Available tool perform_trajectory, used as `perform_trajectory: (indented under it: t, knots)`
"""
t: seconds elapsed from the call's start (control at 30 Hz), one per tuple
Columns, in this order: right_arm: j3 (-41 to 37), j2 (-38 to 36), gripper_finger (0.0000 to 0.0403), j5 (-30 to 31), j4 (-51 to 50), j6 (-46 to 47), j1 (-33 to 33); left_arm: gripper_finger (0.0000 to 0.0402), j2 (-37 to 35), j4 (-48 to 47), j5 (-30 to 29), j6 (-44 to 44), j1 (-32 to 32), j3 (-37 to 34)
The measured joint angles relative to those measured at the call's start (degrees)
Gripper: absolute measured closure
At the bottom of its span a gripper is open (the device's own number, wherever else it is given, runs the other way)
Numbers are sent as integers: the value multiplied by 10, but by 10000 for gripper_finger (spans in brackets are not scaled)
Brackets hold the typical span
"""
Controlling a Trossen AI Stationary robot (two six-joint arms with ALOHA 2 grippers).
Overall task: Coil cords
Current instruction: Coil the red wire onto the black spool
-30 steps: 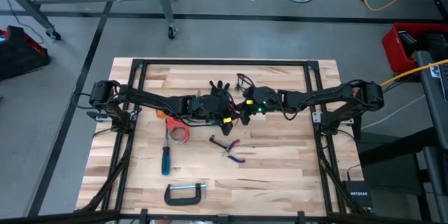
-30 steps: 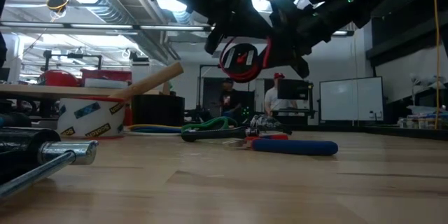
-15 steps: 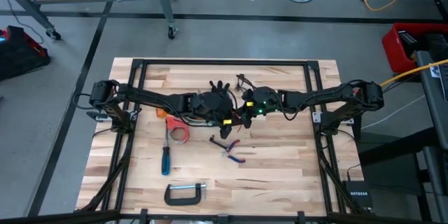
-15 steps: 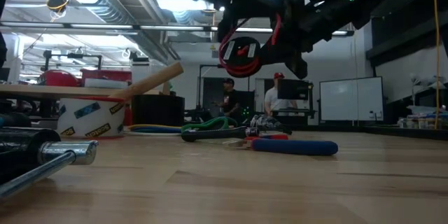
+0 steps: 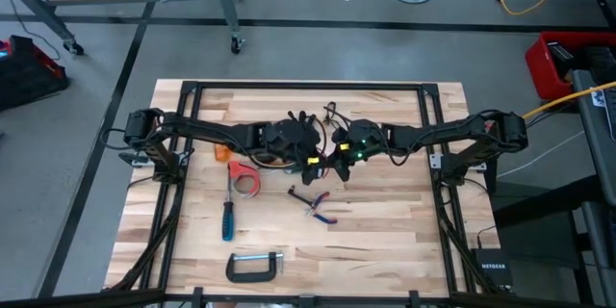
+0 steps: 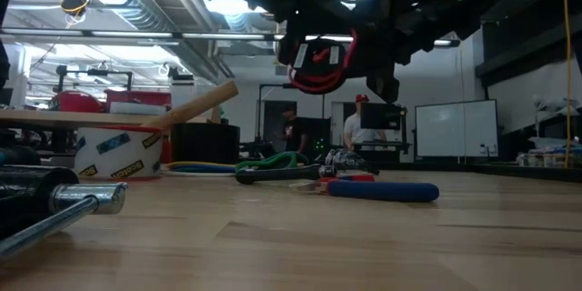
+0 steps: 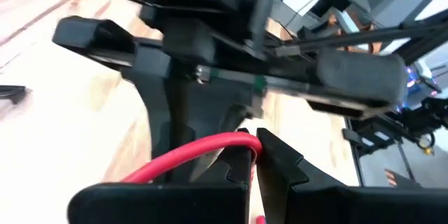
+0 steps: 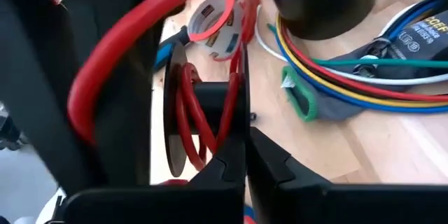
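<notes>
A black spool of red cord (image 6: 318,59) hangs in the air above the table's middle, between my two grippers. My left gripper (image 7: 253,159) is shut on a red strand of it. My right gripper (image 8: 245,155) is shut on the spool's black rim. In the high view both grippers meet near the table's middle (image 5: 325,157), and the arms hide the spool there. A second, separate cord cannot be made out. My left gripper pinches a single red strand (image 7: 231,140) of the cord between its two fingertips. The strand arches away from the fingers and stays clear of the table. My right arm stands close in front of it. My right gripper pinches the black rim of the spool (image 8: 210,115) between its two fingers. One wider red loop (image 8: 133,35) arches out beyond the fingers. The spool is lifted clear of the table.
On the table lie a tape roll (image 5: 247,179), a blue-handled screwdriver (image 5: 228,218), red-and-blue-handled pliers (image 5: 318,204) and a C-clamp (image 5: 255,267). A black tape roll (image 8: 322,0) and a bundle of coloured wires (image 8: 364,70) lie toward the far middle.
The spool has risen a little and turned from facing the low camera to lying flatter, still held by both grippers. My left arm has barely shifted. Both grippers have stayed shut.
</notes>
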Motion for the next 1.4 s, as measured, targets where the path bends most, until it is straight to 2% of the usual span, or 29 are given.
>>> perform_trajectory:
  t: [0.27, 0.47, 0.63, 0.83, 1.0, 1.1, 1.4]
  knots:
    - [0, 0, 402, 87, 0, 9, 0, 401, 0, 7, 6, -7, -1, 0]
    - [0, 0, 402, 113, 18, 24, 0, 401, 0, 5, 11, -16, -4, 0]
    - [-1, 0, 402, 79, 34, 24, 0, 401, 0, -4, 12, -8, -4, 0]
    - [0, 0, 402, 44, -15, 8, 0, 397, -12, 14, 14, 13, 1, -1]
    - [0, 0, 402, -4, -21, -7, 0, 393, -15, -11, 13, 67, 0, -1]
    - [0, 0, 402, 37, -17, -7, -2, 399, -16, -22, 13, 69, 1, -1]
    - [0, 0, 402, 268, -17, -25, -28, 399, -18, -87, 10, 30, 36, 0]
